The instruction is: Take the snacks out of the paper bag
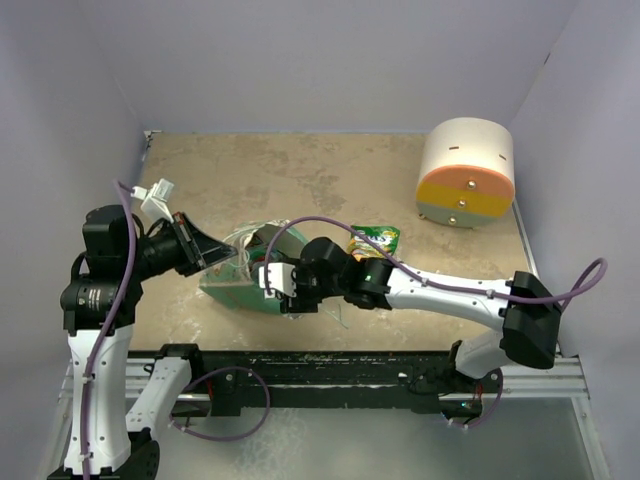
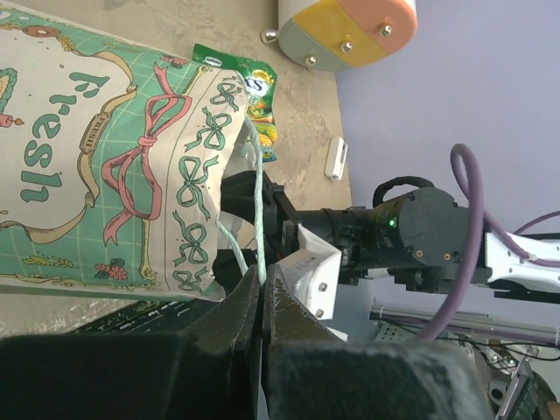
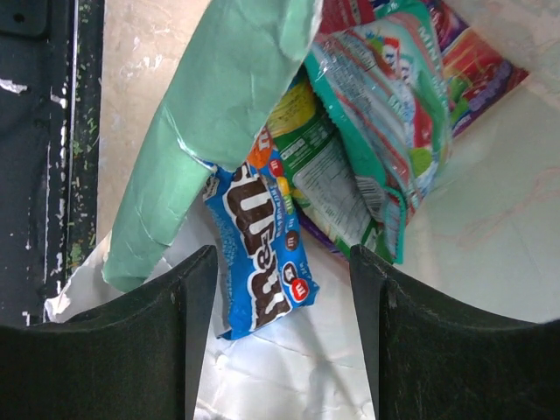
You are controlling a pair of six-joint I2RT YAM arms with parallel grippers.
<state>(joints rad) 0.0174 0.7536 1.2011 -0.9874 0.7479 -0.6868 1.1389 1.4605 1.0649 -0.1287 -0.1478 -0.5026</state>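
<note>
Bag (image 1: 238, 288) lies on its side near the counter's near edge, left of centre, patterned face up. Its mouth is toward the right arm.
Left hand (image 2: 262, 293) sits at the bag's far-left side, clenched on the string handle (image 2: 259, 201).
Right hand (image 3: 284, 306) is at the mouth, released, fingers (image 3: 188, 341) spread. The blue packet (image 3: 262, 254) lies between them on the bag's white lining; can't tell if it's touching.
Deeper in the bag, under the folded green wall (image 3: 219, 105): teal packet (image 3: 385, 114), green packet (image 3: 315, 166), purple-red packet (image 3: 477, 66), all overlapping.
One yellow-green packet (image 1: 375, 240) is already out, flat on the counter near centre, just right of the bag and beside the right wrist.

Counter (image 1: 300, 180): beige, mottled stone look. Plain pale lilac walls (image 1: 320, 60) on three sides.
Cream-orange-yellow cylinder (image 1: 466, 172) on its side at the far right corner.
Small white block (image 2: 335, 157) lies past the yellow-green packet, well clear of the bag.
</note>
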